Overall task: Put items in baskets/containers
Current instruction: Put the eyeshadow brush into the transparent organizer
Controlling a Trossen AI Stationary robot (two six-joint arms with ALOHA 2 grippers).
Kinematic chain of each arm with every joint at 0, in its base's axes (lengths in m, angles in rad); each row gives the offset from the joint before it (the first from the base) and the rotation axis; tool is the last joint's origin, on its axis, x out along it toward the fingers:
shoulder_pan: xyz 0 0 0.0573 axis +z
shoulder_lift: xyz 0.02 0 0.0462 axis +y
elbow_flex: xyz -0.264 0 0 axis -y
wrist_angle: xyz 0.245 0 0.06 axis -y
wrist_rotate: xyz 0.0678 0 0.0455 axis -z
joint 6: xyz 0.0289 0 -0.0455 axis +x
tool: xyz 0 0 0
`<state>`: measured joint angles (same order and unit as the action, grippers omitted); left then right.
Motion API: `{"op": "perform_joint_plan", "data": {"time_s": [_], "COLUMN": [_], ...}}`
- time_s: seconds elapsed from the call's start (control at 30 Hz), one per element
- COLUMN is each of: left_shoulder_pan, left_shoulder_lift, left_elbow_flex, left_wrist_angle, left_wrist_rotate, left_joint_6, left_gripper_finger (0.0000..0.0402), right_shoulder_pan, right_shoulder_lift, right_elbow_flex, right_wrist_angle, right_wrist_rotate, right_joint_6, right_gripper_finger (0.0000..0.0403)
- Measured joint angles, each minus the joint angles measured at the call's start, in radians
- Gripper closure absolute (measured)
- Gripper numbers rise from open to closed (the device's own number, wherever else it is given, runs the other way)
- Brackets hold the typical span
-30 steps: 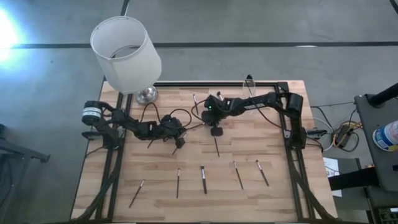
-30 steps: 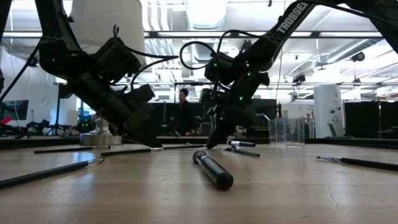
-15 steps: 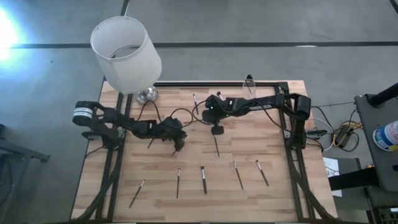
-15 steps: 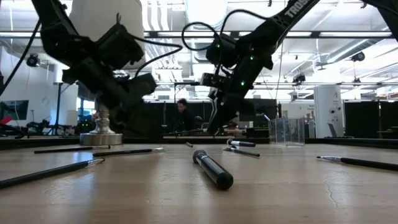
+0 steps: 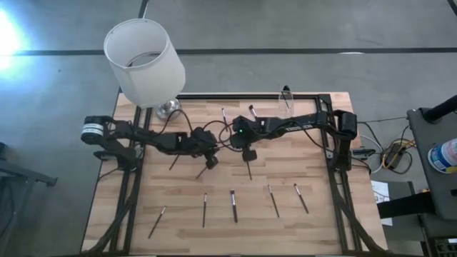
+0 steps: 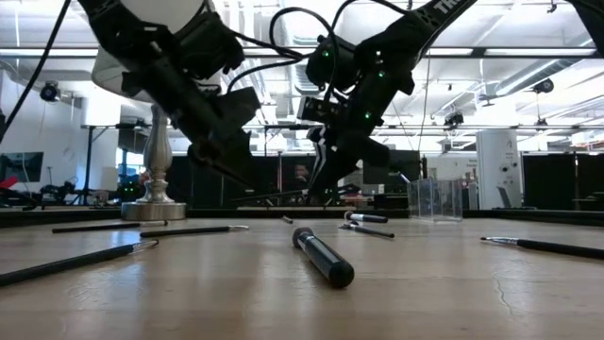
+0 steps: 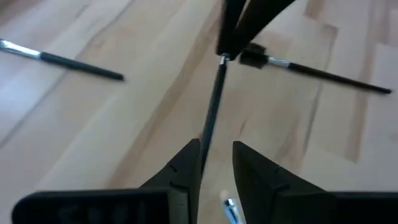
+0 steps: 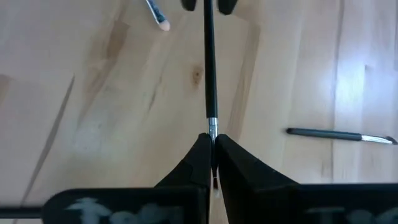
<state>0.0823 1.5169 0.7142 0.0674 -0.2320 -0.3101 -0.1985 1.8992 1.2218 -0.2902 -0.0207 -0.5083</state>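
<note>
I see both pincers meeting near the middle of the table (image 5: 314, 178), a thin dark brush (image 8: 209, 74) spanning the gap between them. In the right wrist view, the right pincer (image 8: 211, 158) is pressed together on the brush's metal-ferrule end, and the handle runs straight away from it to the other arm's fingers. The left wrist view shows the same brush (image 7: 211, 109) lengthwise: the left pincer (image 7: 216, 163) is slightly spread, with the handle lying against one finger, so I cannot tell whether it grips.

From above the brush is hidden under the arms. In the low view it shows as a thin, nearly level line (image 6: 269, 196) held off the table.

More brushes (image 5: 233, 205) lie in the near row. The clear cup (image 5: 287, 99) stands upright at the far edge, well apart.
</note>
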Motion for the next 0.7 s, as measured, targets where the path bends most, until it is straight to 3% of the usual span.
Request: {"op": "perform_joint_plan", "data": {"time_s": [0.7], "left_shoulder_pan": [0.001], "left_shoulder_lift": [0.000], "left_elbow_flex": [0.005], "left_wrist_angle": [-0.053], "left_wrist_rotate": [0.045], "left_joint_6": [0.026], "left_gripper_finger": [0.0316], "right_shoulder_pan": [0.044], "right_shoulder_lift": [-0.004], "right_elbow_flex": [0.060], "right_wrist_angle": [-0.028], "right_wrist_rotate": [-0.002], "right_joint_6": [-0.001], "right_gripper_finger": [0.0390]}}
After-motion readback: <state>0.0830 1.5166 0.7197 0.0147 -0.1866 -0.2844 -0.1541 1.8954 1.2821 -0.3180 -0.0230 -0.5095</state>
